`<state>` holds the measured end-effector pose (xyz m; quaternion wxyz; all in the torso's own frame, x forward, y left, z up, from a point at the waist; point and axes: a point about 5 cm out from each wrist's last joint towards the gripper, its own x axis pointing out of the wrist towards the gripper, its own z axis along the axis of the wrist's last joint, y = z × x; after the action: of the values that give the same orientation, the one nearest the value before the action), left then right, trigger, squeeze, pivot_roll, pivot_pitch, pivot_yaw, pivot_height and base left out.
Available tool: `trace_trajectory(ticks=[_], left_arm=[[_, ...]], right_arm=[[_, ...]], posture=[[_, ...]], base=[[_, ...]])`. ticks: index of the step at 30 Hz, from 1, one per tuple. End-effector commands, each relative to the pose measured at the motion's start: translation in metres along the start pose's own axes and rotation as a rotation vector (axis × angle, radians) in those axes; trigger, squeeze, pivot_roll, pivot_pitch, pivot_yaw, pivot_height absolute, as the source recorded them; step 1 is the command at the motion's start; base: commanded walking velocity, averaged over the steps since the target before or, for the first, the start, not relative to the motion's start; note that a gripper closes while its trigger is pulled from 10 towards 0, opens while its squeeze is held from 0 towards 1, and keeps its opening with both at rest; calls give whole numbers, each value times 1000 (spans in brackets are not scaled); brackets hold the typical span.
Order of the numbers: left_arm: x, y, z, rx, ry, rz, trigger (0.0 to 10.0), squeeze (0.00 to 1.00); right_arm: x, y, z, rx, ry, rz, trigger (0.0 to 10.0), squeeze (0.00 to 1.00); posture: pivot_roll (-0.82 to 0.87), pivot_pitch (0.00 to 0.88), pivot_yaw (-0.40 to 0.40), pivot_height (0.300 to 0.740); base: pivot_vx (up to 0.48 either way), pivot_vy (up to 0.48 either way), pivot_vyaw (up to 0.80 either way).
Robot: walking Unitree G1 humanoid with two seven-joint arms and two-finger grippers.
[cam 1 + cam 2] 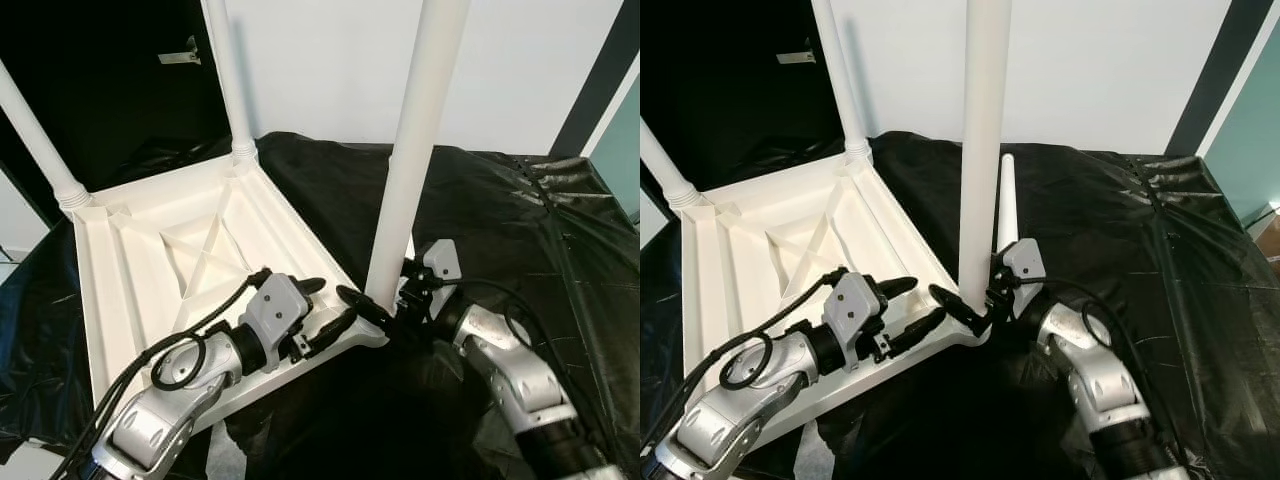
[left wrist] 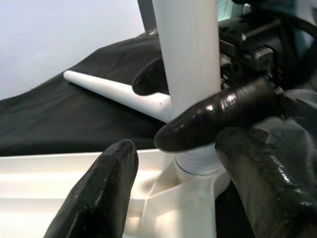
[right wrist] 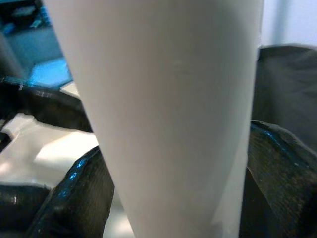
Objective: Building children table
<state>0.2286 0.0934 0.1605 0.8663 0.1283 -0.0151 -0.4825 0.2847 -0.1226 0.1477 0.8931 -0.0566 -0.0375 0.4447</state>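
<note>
Right fingers (image 3: 81,198) apparently clasping upright table leg (image 1: 415,150), left fingers (image 2: 99,198) nearby

Silver jointed arms, glossy black tapered fingers on left pincer (image 1: 322,312) and right pincer (image 1: 385,312), looping black cables

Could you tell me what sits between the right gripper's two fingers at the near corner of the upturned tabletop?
The upright white leg: the right gripper clasps its base, seen in both eye views.
</note>
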Motion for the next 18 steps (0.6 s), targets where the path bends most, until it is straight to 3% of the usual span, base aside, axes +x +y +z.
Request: trace_trajectory(ticks=[1,2,5,6,9,10,11,18], left_arm=[[1,-5,-9,-1,48,-55,10000,0],[-1,-9,-14,-4,75,-81,10000,0],[-2,-11,-18,-6,93,-99,10000,0],[-4,-13,-20,-17,106,-121,10000,0],[-5,-15,-21,-23,111,-133,10000,0],[-6,-15,-22,-32,118,-135,10000,0],[-8,-16,-22,-50,122,-138,10000,0],[-7,-16,-25,-65,111,-77,10000,0]], right_arm=[[0,-2,-4,7,28,46,10000,0],[2,-6,-7,4,51,82,8588,0],[3,-9,-8,2,65,106,8588,0],[5,-13,-8,-1,73,120,4902,0],[6,-16,-7,-2,76,132,4902,0],[8,-18,-7,-9,79,142,2902,0],[9,-20,-6,-15,79,154,0,0],[13,-25,-5,-16,70,171,0,0]], posture=[[-7,0,-3,740],[-1,0,-7,740],[-1,0,-7,740],[9,0,-14,740],[11,0,-14,740],[14,0,-15,740],[18,0,-17,740],[25,0,-21,740]], base=[[0,0,0],[0,0,0],[0,0,0],[0,0,0],[0,0,0],[0,0,0],[0,0,0],[0,0,0]])
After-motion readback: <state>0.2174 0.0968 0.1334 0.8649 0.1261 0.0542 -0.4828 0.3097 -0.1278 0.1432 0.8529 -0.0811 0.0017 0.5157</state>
